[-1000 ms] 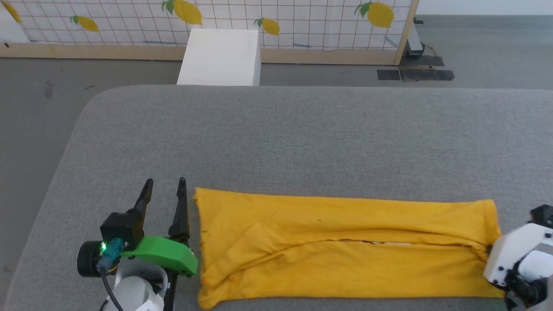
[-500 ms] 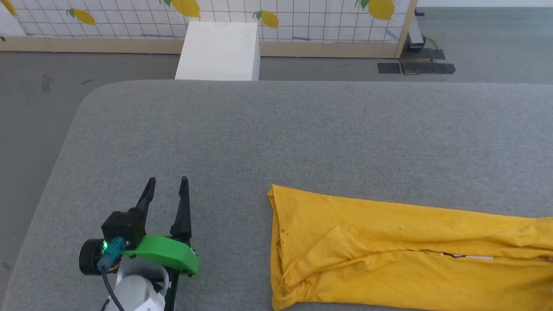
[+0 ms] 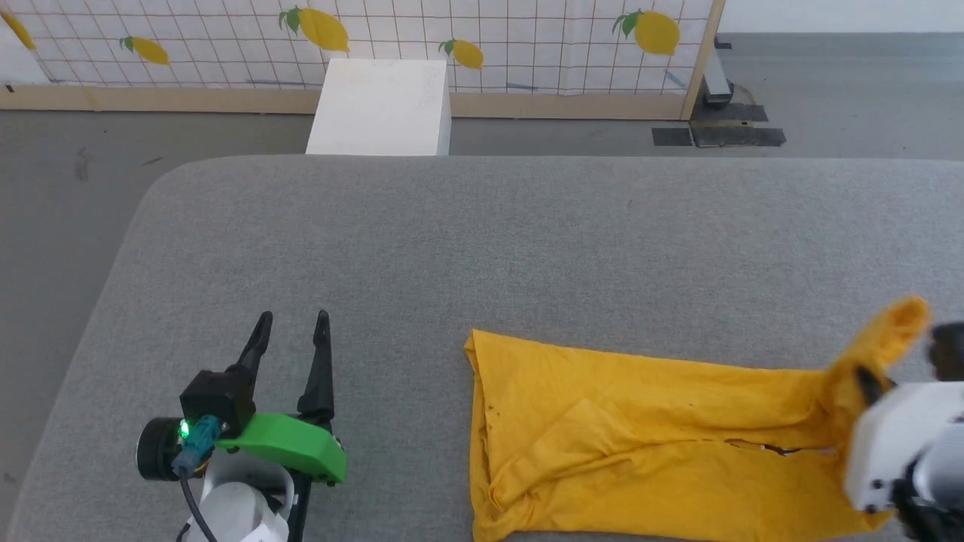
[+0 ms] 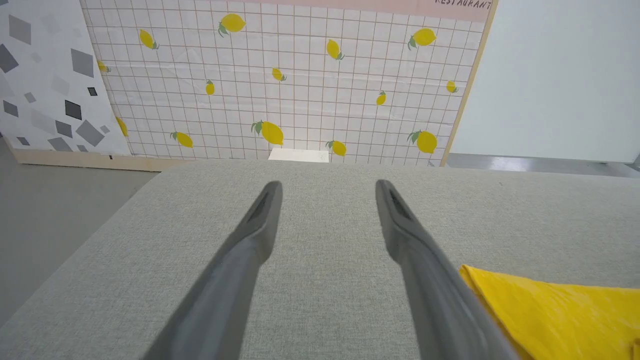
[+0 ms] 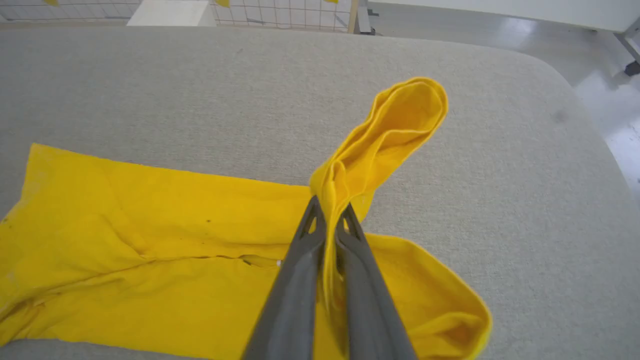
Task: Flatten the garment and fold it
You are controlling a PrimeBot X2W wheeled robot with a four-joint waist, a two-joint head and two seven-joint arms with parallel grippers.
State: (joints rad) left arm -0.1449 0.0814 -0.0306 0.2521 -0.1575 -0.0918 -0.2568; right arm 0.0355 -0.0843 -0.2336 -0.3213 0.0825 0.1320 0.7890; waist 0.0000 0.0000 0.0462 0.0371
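The garment [image 3: 640, 436] is a yellow T-shirt folded into a long strip on the grey padded table [image 3: 482, 241], plain side up. My right gripper [image 5: 330, 215] is shut on its right end, lifting a flap of cloth [image 5: 395, 125] off the surface; in the head view that flap [image 3: 892, 331] stands up beside my right wrist. My left gripper [image 3: 290, 327] is held open above the table, well left of the garment's left edge [image 3: 474, 421], with nothing between its fingers. In the left wrist view a corner of the garment [image 4: 550, 310] lies at the lower right, past the gripper [image 4: 327, 187].
A white box [image 3: 380, 105] stands on the floor beyond the table's far edge, in front of a lemon-print panel [image 3: 452, 38]. The table's rounded left corner [image 3: 151, 196] and right corner [image 5: 565, 85] are at the far edge. Bare grey surface stretches behind the garment.
The garment slid right, away from my left gripper, and its right end has been lifted by my right gripper. The head camera also shifted a little. My left gripper stayed put.
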